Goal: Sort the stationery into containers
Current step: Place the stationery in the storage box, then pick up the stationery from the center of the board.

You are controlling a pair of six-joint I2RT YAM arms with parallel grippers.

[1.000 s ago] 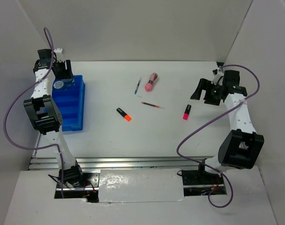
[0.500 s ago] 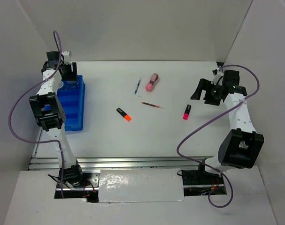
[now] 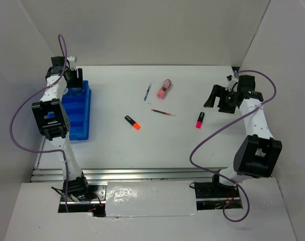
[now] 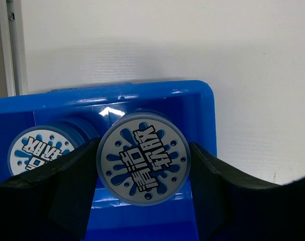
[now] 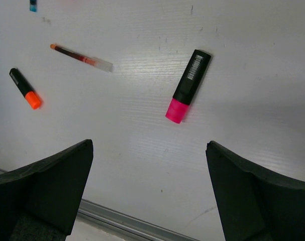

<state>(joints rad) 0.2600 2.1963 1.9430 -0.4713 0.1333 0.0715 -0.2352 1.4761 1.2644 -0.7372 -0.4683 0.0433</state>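
Note:
My left gripper (image 3: 74,82) is shut on a round blue-white lidded tub (image 4: 143,157) and holds it over the far end of the blue tray (image 3: 77,120), whose rim also shows in the left wrist view (image 4: 205,115). A second lidded tub (image 4: 35,150) lies in the tray's far compartment beside it. My right gripper (image 3: 218,98) is open and empty above the table, and shows the same in its wrist view (image 5: 149,191). The black-pink highlighter (image 3: 199,120) lies just ahead of it (image 5: 189,85). The black-orange highlighter (image 3: 132,122), red pen (image 3: 163,113), blue pen (image 3: 147,92) and pink marker (image 3: 164,88) lie mid-table.
White walls close the table at the back and on both sides. A metal rail (image 3: 142,173) runs along the near edge. The tray's nearer compartments (image 3: 76,131) hold nothing that I can see.
My left arm has come down a little, holding the tub over the tray's far end. The right arm and the loose items have not moved.

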